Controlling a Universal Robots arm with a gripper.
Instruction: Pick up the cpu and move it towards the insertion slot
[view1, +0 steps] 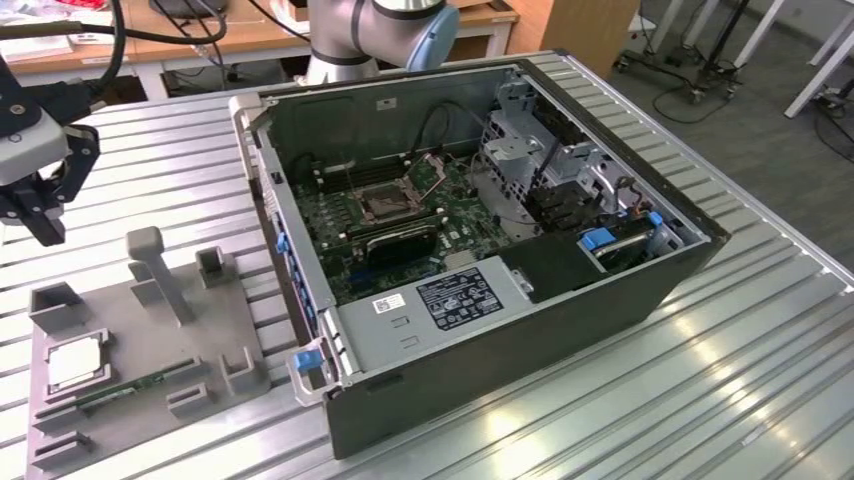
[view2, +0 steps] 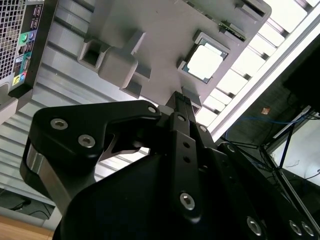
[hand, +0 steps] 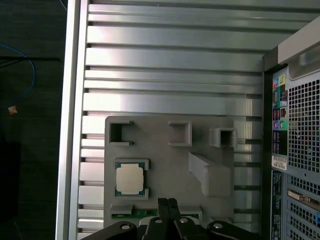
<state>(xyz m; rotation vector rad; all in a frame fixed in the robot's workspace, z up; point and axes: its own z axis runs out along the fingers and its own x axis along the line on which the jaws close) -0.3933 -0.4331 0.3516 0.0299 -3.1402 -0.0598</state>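
Exterior view: gripper (view1: 44, 232) is held in the air up over the grey tray (view1: 120, 330), toward that view's left, touching nothing. In both wrist views the fingertips (hand: 163, 202) are seen pressed together with nothing between them, so the gripper (view2: 182, 97) is clenched and empty.

The cpu (view1: 76, 360) is seated flat in a square recess of the tray, silver top up, not gripped. It is seen in the first wrist view (hand: 131, 178) and the second wrist view (view2: 206, 61), still apart from the fingertips and below them.

A memory stick (view1: 127, 390) is laid in a narrow slot of the tray, just beside the cpu. A tall post (view1: 154, 270) and several small open blocks are also carried on the tray.

The tray is set on a slatted metal table (view1: 641, 400). An open computer case (view1: 534, 340) is placed just beside the tray, on the exterior view's right. The socket (view1: 387, 203) is located on the green board (view1: 334, 240) inside that case, well apart from the tray and from the cpu. The case's rear panel is seen next to the tray in the first wrist view (hand: 295, 150).
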